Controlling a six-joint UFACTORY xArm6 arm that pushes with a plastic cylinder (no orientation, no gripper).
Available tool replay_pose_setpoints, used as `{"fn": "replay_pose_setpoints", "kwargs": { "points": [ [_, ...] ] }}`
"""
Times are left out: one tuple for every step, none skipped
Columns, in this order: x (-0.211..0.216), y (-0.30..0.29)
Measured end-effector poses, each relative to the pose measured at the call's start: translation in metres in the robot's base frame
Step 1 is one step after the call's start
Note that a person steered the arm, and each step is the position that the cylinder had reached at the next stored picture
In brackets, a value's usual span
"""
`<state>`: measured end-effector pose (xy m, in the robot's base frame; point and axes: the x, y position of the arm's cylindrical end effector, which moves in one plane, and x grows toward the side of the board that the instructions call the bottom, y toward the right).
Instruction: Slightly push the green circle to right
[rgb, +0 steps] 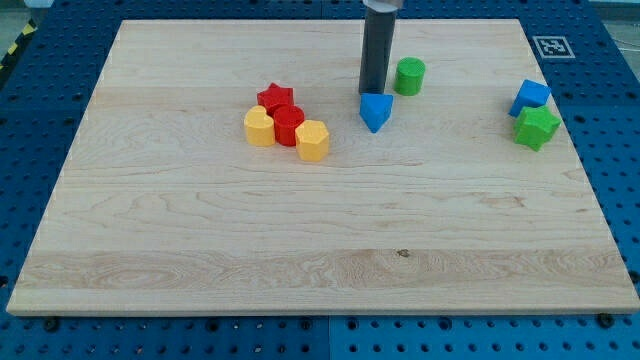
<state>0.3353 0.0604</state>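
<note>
The green circle (409, 76) is a short green cylinder standing on the wooden board (200, 240), right of centre near the view's top. My tip (373, 93) is the lower end of the dark rod that comes down from the view's top. It sits just left of the green circle, with a small gap between them, and right above a blue triangular block (375, 111), which it seems to touch or nearly touch.
A red star (275, 98), a red cylinder (288, 125), a yellow block (259, 128) and a yellow hexagon (312, 140) cluster left of centre. A blue cube (531, 97) and a green star (536, 127) sit by the board's right edge.
</note>
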Motion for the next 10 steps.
{"fn": "replay_pose_setpoints", "kwargs": {
  "points": [
    [-0.001,0.018],
    [-0.001,0.035],
    [-0.016,0.040],
    [-0.036,0.025],
    [-0.041,0.028],
    [-0.037,0.042],
    [-0.022,0.039],
    [-0.004,0.038],
    [-0.014,0.068],
    [-0.015,0.076]
  ]
}}
